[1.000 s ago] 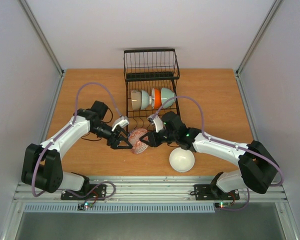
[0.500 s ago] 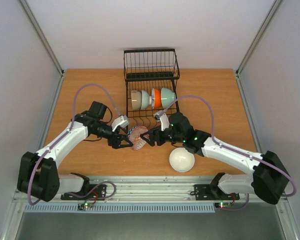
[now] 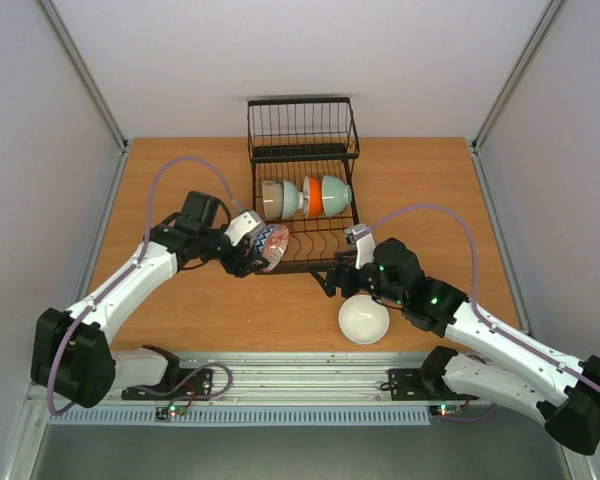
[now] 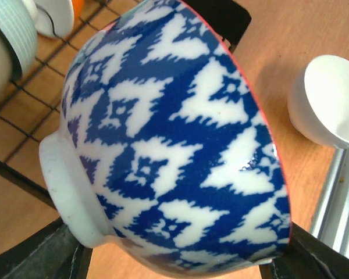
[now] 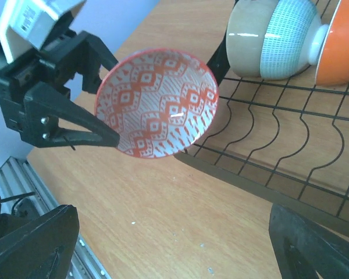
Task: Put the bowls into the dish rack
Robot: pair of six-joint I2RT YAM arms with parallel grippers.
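**Bowl loading: patterned bowl (image 3: 271,247) held at the near-left corner of the dish rack (image 3: 302,152)**

Top external view: the left gripper (image 3: 261,252) is clenched on the patterned bowl, which is lifted off the table (image 3: 180,180) and tipped on its side over the flat tray's near-left corner. Whether it touches the wires cannot be told. Four bowls stand on edge in a row further back on the tray: a beige bowl, a teal bowl (image 3: 279,199), an orange bowl (image 3: 313,196) and a mint bowl (image 3: 336,191), each touching the next. The right gripper (image 3: 332,280) hangs just off the tray's near edge, holding nothing. A white bowl (image 3: 363,319) sits upright on the table just beside that arm, near the front.

Left wrist view: the patterned bowl (image 4: 174,145) fills the frame with its blue and white outside and white foot ring. One dark finger (image 4: 46,256) presses at each lower corner. The white bowl (image 4: 331,102) lies beyond it on the wood.

Right wrist view: the bowl's red-patterned inside (image 5: 160,104) faces the camera, with the left gripper's fingers (image 5: 75,131) pinching it. Its far rim overlaps the rack frame. The right gripper's own fingers (image 5: 35,244) are spread wide apart, released.
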